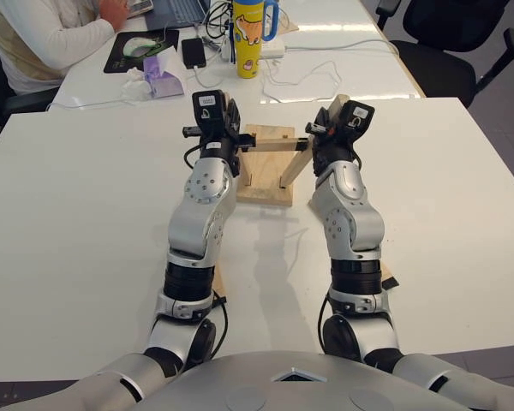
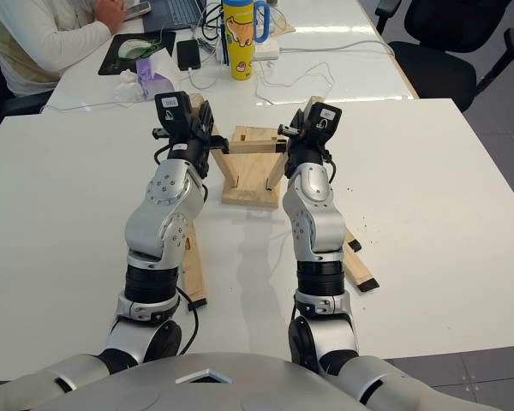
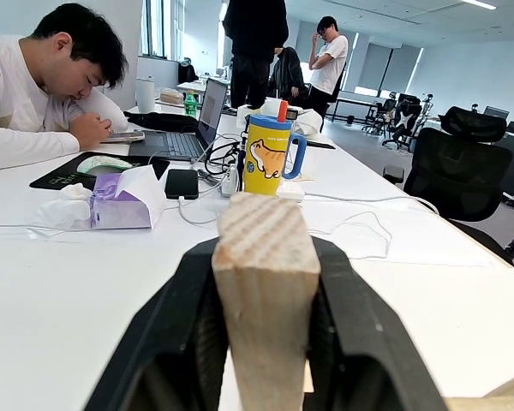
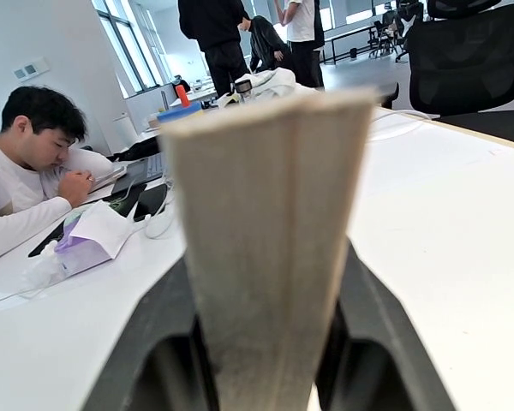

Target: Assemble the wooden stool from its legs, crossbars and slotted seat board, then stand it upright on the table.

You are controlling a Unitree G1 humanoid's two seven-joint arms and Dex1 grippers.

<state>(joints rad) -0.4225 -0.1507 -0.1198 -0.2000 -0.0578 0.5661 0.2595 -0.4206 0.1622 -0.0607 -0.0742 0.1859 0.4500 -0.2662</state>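
The part-built stool lies on the white table (image 1: 86, 214) between my two arms. Its seat board (image 1: 265, 192) lies flat, with two legs slanting up from it and a crossbar (image 1: 274, 145) joining them. My left gripper (image 1: 226, 120) is shut on the left leg's upper end (image 3: 265, 257). The right gripper (image 1: 329, 120) is shut on the right leg (image 4: 270, 214), whose lower part (image 1: 296, 168) runs down to the board. Three loose wooden pieces lie on the table, one under my left forearm (image 2: 193, 265) and two under my right forearm (image 2: 356, 264).
Behind the stool, on the adjoining table, stand a yellow cup (image 1: 249, 36), a purple tissue box (image 1: 160, 79) and a phone (image 1: 193, 51) among cables. A person works at the back left. A black chair (image 1: 463, 51) stands at the back right.
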